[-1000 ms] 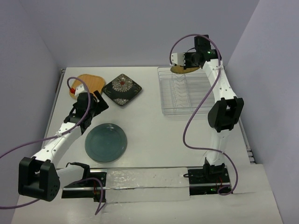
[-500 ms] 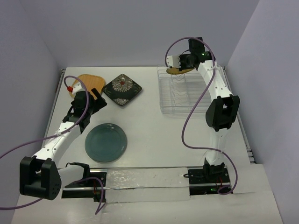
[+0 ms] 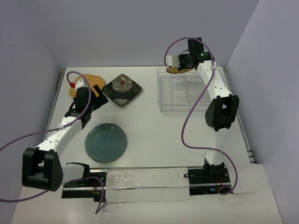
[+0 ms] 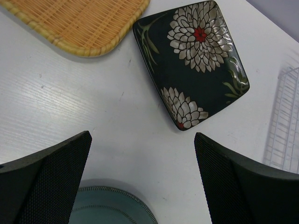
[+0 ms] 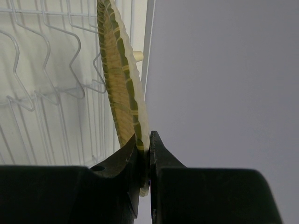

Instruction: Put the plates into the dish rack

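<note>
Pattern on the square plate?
Square plate: black, white-silver flowers, red centres. Best in left wrist view.

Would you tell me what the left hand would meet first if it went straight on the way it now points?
Most likely the bare table, in the gap between the teal plate and the black flowered plate. The open left hand points down there, though depth is hard to judge.

top view from above-behind, wrist views close, black plate [image 3: 122,89] [image 4: 191,60] shared
</note>
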Robot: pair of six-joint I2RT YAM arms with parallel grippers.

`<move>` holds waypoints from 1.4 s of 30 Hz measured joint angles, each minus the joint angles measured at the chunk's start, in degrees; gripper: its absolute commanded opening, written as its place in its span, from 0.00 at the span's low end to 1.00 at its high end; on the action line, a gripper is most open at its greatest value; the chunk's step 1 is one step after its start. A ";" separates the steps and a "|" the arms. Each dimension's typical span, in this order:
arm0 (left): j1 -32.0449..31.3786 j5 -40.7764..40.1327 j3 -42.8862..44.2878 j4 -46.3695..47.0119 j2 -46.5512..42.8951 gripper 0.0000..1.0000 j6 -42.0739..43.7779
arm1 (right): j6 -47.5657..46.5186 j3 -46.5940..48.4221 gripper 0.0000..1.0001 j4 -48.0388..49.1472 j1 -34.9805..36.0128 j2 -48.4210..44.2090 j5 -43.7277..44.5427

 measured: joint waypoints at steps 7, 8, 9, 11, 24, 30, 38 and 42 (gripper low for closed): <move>0.23 0.62 0.81 0.30 2.38 0.99 0.30 | 2.83 0.00 0.00 1.03 1.25 0.02 1.84; 0.25 0.72 0.94 0.32 2.51 0.99 0.40 | 3.97 0.00 0.00 1.21 1.43 0.02 1.84; 0.25 0.81 1.01 0.40 2.54 0.99 0.48 | 5.04 0.01 0.00 1.36 1.60 0.02 2.03; 0.25 1.01 1.04 0.55 2.54 0.99 0.58 | 7.09 0.02 0.00 1.41 1.89 0.02 2.29; 0.36 2.85 1.04 2.00 4.00 0.99 1.11 | 9.79 -2.31 0.00 0.23 2.31 -0.95 2.78; 0.58 2.95 1.04 2.04 4.02 0.99 1.11 | 10.40 -2.54 0.12 0.60 2.29 0.39 2.13; 0.62 2.91 1.04 1.86 4.02 0.99 1.09 | 12.28 -3.01 0.29 3.43 2.29 4.44 0.92; 0.62 2.91 1.04 1.78 4.00 0.99 1.08 | 13.11 -3.61 0.48 4.90 2.29 4.79 0.93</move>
